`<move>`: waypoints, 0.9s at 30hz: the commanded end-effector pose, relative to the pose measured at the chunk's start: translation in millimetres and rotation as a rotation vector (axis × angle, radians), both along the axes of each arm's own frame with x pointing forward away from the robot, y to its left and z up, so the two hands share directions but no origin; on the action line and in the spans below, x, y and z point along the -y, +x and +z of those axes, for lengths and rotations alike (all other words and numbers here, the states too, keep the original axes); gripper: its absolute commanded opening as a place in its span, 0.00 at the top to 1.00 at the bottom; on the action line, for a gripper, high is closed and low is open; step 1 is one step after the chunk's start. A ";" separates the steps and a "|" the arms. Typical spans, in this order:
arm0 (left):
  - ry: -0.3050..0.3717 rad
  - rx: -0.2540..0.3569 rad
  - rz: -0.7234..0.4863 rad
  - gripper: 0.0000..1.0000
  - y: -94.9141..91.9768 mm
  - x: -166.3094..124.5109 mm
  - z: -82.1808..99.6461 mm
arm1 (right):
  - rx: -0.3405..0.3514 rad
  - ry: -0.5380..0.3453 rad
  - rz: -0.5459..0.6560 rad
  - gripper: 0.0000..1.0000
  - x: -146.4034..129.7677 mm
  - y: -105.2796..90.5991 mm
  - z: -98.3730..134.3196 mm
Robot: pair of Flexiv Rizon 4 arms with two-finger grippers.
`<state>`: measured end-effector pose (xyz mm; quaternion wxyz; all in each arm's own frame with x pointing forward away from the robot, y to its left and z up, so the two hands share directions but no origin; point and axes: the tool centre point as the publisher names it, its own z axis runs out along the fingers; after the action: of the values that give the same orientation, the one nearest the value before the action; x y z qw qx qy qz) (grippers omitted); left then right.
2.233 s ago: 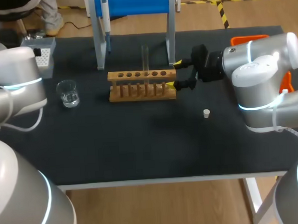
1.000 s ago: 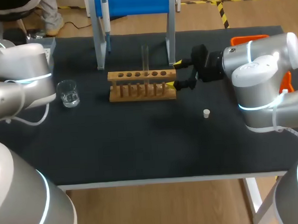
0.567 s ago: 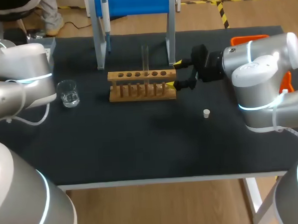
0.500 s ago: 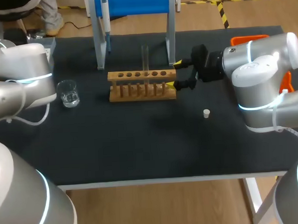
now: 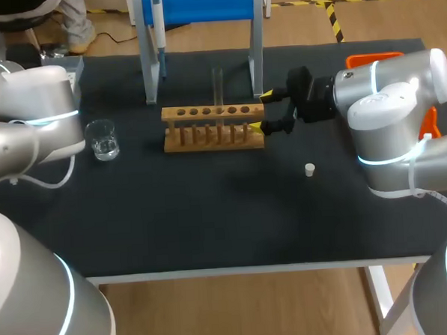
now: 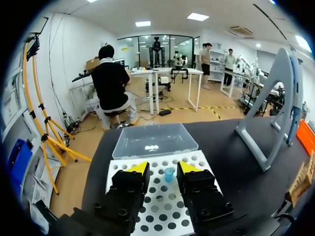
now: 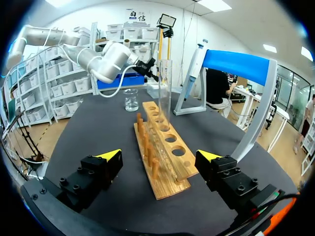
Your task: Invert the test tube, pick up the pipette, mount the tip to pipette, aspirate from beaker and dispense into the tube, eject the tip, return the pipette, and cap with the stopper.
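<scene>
Right gripper (image 5: 262, 111) gapes wide at the end of the rack (image 5: 214, 127); left gripper (image 6: 165, 168), hidden by its arm in the head view, hangs part open above the tip box (image 6: 162, 196) at the desk's far-left corner.

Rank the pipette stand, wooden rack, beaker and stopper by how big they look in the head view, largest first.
1. pipette stand
2. wooden rack
3. beaker
4. stopper
No two look alike. The differences are too plain for nearness to the camera to change the order.
</scene>
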<state>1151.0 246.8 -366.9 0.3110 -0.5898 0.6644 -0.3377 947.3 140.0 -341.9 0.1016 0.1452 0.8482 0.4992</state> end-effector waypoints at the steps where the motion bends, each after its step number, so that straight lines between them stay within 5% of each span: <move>1: 0.003 -0.003 0.004 0.65 1.2 1.4 -1.5 | 0.000 -0.001 0.000 0.00 0.2 -0.2 0.1; 15: 0.008 -0.011 0.004 0.73 1.1 0.5 -4.4 | 0.000 -0.001 0.000 0.00 0.2 -0.2 0.1; 18: 0.008 -0.013 0.003 0.80 1.1 0.4 -4.7 | 0.000 -0.001 0.000 0.00 0.2 -0.2 0.1; 20: 0.008 -0.014 0.002 0.98 1.1 0.6 -5.4 | 0.000 -0.001 0.000 0.00 0.2 -0.2 0.1; 27: 0.007 -0.020 0.001 1.00 1.4 0.6 -6.7 | 0.000 -0.001 0.000 0.00 0.2 -0.2 0.1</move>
<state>1150.3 244.1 -369.8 0.3090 -0.5907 0.6672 -0.3324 947.3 140.0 -341.9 0.1016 0.1452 0.8482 0.4992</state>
